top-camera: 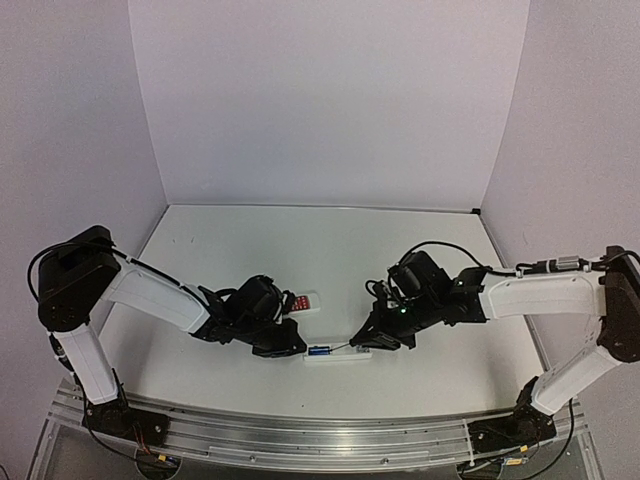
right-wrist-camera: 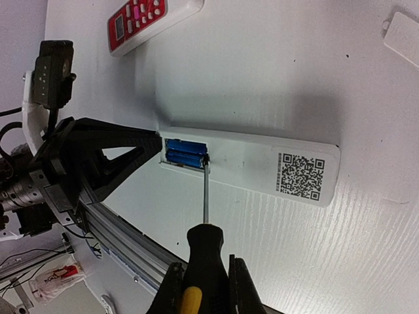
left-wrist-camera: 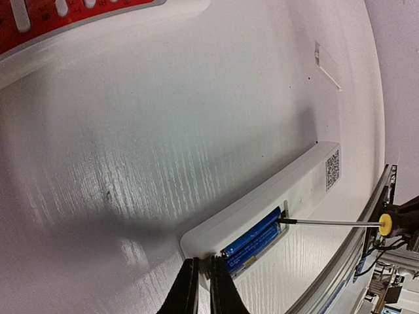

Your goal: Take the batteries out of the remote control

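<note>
The white remote control (top-camera: pixel 340 356) lies face down near the table's front edge, QR sticker (right-wrist-camera: pixel 299 175) up, with its battery bay open. Two blue batteries (right-wrist-camera: pixel 183 152) sit side by side in the bay; they also show in the left wrist view (left-wrist-camera: pixel 252 239). My right gripper (right-wrist-camera: pixel 204 288) is shut on the black-and-yellow screwdriver (right-wrist-camera: pixel 206 252). The screwdriver's tip touches the bay's end next to the batteries. My left gripper (left-wrist-camera: pixel 204 288) is shut, its tips against the remote's (left-wrist-camera: pixel 301 180) end by the bay.
A red-faced remote (top-camera: pixel 303 302) lies just behind the left gripper (top-camera: pixel 290 345). A small flat white piece (right-wrist-camera: pixel 402 39) lies beyond the white remote. The metal rail (top-camera: pixel 320 435) runs along the table's near edge, close to the remote.
</note>
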Tool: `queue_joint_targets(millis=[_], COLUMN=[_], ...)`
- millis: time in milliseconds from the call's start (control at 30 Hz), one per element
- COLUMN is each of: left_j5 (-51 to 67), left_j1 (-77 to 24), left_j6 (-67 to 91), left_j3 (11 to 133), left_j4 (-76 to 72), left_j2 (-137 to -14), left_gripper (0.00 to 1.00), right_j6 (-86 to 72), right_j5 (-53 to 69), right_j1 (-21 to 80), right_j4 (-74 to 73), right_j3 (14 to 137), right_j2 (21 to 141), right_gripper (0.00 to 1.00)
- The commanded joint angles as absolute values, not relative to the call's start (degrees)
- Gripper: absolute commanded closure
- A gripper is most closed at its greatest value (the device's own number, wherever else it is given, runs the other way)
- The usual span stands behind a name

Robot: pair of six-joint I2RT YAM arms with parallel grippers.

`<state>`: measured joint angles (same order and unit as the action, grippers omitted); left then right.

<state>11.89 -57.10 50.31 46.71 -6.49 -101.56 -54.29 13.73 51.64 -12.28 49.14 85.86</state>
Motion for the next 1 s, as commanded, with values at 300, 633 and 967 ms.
queue_joint_targets(millis=[300, 633, 967], left_j5=[11.5, 10.1, 9.2], left_j1=[-61.0, -61.3, -61.3], left_j6=[54.2, 55.0, 55.3], left_j3=[44.7, 44.6, 45.7], left_j4=[-5.3, -5.1, -4.5], left_j2=[-101.2, -101.0, -101.6], left_gripper=[0.96, 0.97, 0.98], right_j6=[-58.0, -59.9, -60.3], right_j5=[27.6, 29.4, 33.0], right_j1=[52.9, 52.9, 52.9], right_j4=[21.3, 35.2, 39.9], right_j3=[41.0, 37.1, 38.2], right_j2=[88.0, 87.1, 88.3], right_gripper=[1.0, 1.0, 1.0])
